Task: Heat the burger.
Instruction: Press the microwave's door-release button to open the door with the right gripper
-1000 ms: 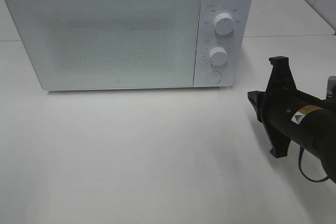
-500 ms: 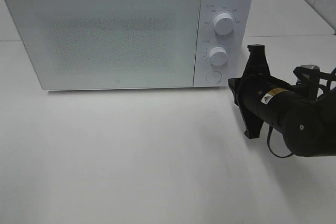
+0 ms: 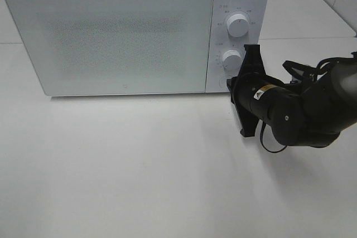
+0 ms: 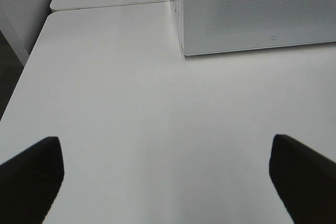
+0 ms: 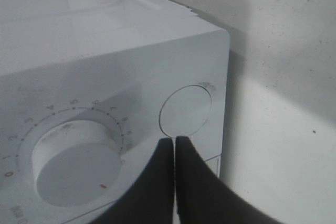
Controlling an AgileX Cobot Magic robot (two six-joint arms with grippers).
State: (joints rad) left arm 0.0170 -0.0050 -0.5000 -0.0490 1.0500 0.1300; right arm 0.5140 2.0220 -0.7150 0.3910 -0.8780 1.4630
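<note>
A white microwave [image 3: 111, 37] stands on the white desk [image 3: 139, 165], its frosted door [image 3: 117, 40] shut flush with the body. The control panel [image 3: 237, 4], on the right side of the front in the exterior view, carries an upper dial [image 3: 238, 25], a lower dial [image 3: 231, 58] and, below these, a round button [image 5: 186, 111]. The burger shows in none of the three views, and its place cannot be told: the door panel is opaque to the cameras. The right arm [image 3: 301, 110] reaches in from the right edge of the exterior view and crosses the desk to the lower corner of the control panel, where its black wrist covers most of the button area. The right hand [image 5: 174, 140] is closed, its two fingers pressed together with no gap and nothing between them. In the right wrist view their tips sit at the lower rim of the round button, just beside the lower dial. Whether the tips actually touch the panel cannot be confirmed. The left hand [image 4: 168, 177] is open wide and holds nothing, its two dark fingertips [image 4: 31, 174] standing far apart at the edges of the left wrist view. It hangs above bare desk in front of the microwave's left corner, well apart from the door.
</note>
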